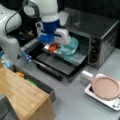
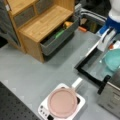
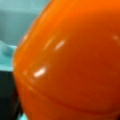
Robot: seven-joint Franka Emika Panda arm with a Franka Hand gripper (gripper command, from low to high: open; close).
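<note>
A glossy orange object (image 3: 70, 62) fills the wrist view, very close to the camera. In both front views my gripper holds it (image 1: 53, 47) (image 2: 111, 46) over the pulled-out tray (image 1: 76, 58) of a toaster oven (image 1: 100, 30), beside a teal bowl (image 1: 70, 46) (image 2: 112, 60). My gripper (image 1: 52, 44) (image 2: 104, 43) hangs with the orange object at the oven's mouth, just left of the bowl. Its fingers are in view below the blue and white hand. The oven door (image 1: 56, 66) (image 2: 91, 62) lies folded down in front.
A pink pan (image 1: 105, 87) (image 2: 62, 102) sits on a white hotplate (image 1: 113, 103) near the oven. A wooden drawer cabinet (image 1: 22, 92) (image 2: 40, 23) has its grey drawer (image 2: 57, 37) open, with orange and green items inside.
</note>
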